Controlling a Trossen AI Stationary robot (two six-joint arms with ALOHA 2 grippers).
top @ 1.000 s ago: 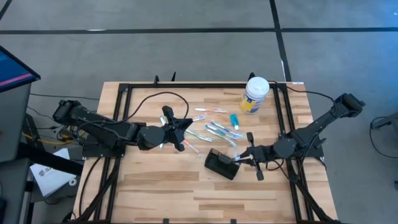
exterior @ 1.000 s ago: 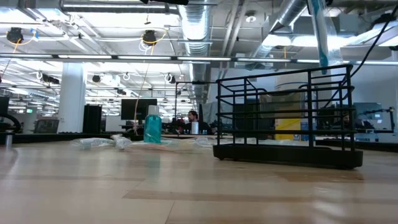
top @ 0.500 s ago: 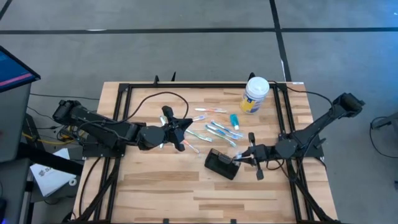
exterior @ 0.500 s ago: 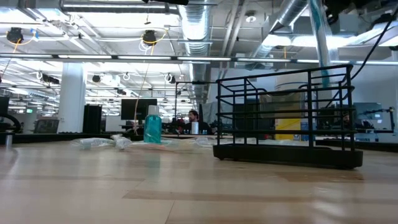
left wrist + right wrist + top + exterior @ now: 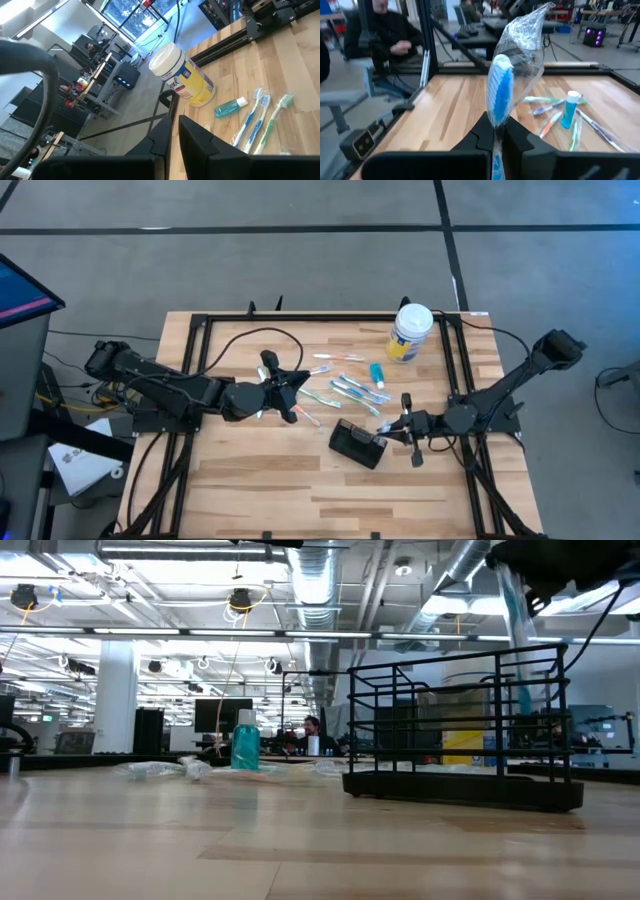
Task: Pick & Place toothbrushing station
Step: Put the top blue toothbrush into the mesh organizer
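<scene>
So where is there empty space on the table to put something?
Bare wood runs along the table's near edge, below the black holder and both arms. It's crowded mid-table: toothbrushes, small bottle and tub cluster there.

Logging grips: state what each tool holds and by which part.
The right tool pinches a blue toothbrush by its handle, below the plastic-wrapped head. The left tool is slightly open, holding nothing visible.

Right gripper (image 5: 392, 431) sits just right of the toothbrushing station (image 5: 358, 444). Loose toothbrushes (image 5: 345, 388) lie behind it; tub (image 5: 410, 332) farther back.
</scene>
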